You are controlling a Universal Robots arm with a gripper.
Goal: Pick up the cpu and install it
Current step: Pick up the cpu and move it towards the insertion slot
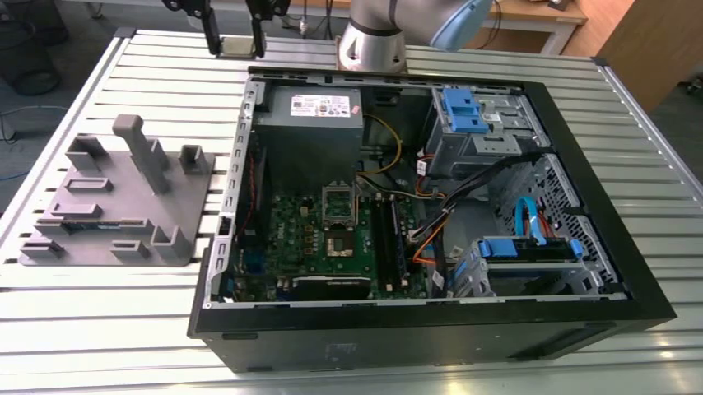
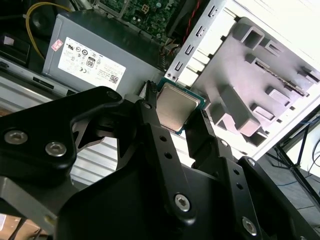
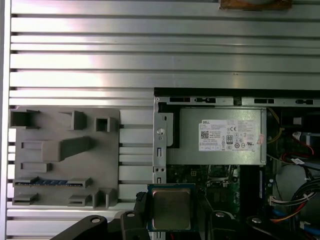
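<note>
To the exterior view's left of the open computer case (image 1: 439,341), a grey plastic tray (image 1: 196,206) with upright blocks lies flat on the slatted metal table (image 1: 99,329), just beside the case's side wall.

Beyond the case's far wall, near the corner closest to the tray, my claw (image 1: 234,33) hangs above the table with its two black fingers pointing down. It is clenched on the cpu (image 1: 236,45), a small flat square chip with a silver-grey metal top and a thin dark green rim. In both wrist views the cpu (image 2: 175,107) sits pinched by two opposite edges between my fingers (image 2: 150,125), held in the air outside the case and clear of the table. In the first wrist view the cpu (image 3: 171,207) shows with its metal top facing the camera.

Just inside that same far corner of the case sits the grey power supply (image 1: 315,111) with a white label. Behind the case's far wall stands the silver column of my arm (image 1: 371,45). Nearer the case's front wall lies the green motherboard (image 1: 318,255), and on it the silver socket frame (image 1: 338,218) with a hollow middle.

Toward the case's wall on the exterior view's right are two drive bays with blue brackets: one (image 1: 467,111) at the far wall, one (image 1: 528,247) near the front wall, with cables running between them.
</note>
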